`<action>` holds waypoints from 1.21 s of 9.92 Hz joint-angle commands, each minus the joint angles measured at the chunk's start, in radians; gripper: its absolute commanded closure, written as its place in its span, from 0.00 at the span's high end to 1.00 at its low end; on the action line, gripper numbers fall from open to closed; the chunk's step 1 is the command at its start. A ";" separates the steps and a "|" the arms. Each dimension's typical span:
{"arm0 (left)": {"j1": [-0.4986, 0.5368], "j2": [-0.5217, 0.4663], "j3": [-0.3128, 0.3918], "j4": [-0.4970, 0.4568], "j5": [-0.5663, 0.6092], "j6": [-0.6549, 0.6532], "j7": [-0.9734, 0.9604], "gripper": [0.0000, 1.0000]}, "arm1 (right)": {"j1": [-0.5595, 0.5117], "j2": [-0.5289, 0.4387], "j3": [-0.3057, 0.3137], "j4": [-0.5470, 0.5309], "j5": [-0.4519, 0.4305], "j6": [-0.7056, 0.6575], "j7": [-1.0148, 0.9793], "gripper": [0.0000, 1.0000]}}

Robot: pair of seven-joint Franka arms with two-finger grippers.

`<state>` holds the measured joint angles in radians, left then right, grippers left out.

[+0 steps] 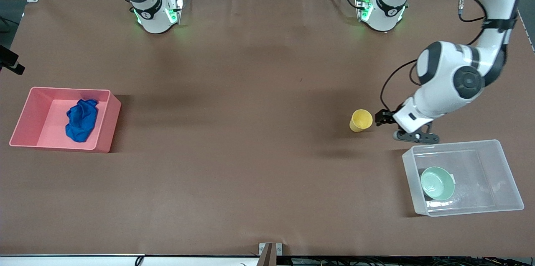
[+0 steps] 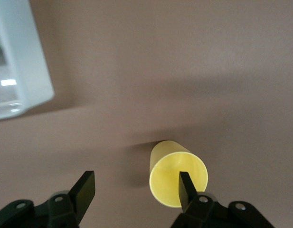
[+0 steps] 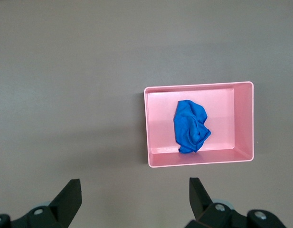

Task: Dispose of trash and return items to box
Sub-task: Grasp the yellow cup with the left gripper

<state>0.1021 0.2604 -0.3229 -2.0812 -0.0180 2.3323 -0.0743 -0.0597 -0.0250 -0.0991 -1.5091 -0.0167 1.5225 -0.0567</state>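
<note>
Pink bin (image 1: 31, 103): on the bench (image 1: 250, 111) at the right arm's end, holding the blue cloth (image 1: 81, 119).
Right gripper (image 3: 134, 199): jaws spread wide and empty, high over the bench, with the bin and cloth below it; this arm waits.
Yellow cup (image 1: 360, 120): upright on the bench; one finger of the left gripper is well above its rim.
Left gripper (image 1: 386, 121): wide open, well above the bench near the cup, just above the clear box.
Clear box (image 1: 497, 161): at the left arm's end, with the green bowl (image 1: 437, 183) inside.
</note>
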 commanded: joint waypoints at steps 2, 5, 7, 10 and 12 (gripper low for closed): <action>-0.013 0.074 -0.007 -0.092 0.067 0.134 -0.044 0.74 | 0.000 -0.009 0.001 -0.003 -0.003 -0.011 0.003 1.00; -0.027 0.123 -0.007 -0.135 0.070 0.231 -0.073 0.23 | 0.000 -0.009 0.001 -0.003 -0.003 -0.013 0.001 1.00; -0.030 0.140 -0.007 -0.132 0.070 0.239 -0.091 0.00 | 0.000 -0.009 0.001 -0.003 -0.003 -0.013 0.001 1.00; -0.013 0.085 -0.007 -0.080 0.070 0.223 -0.068 0.00 | 0.000 -0.009 0.002 -0.003 -0.003 -0.013 -0.002 1.00; -0.009 0.057 -0.005 0.055 0.069 0.088 -0.067 0.00 | 0.000 -0.009 0.001 -0.003 -0.003 -0.013 -0.003 1.00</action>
<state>0.0846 0.3186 -0.3255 -2.1066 0.0264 2.5157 -0.1379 -0.0597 -0.0250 -0.0994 -1.5092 -0.0167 1.5155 -0.0568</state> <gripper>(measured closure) 0.969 0.000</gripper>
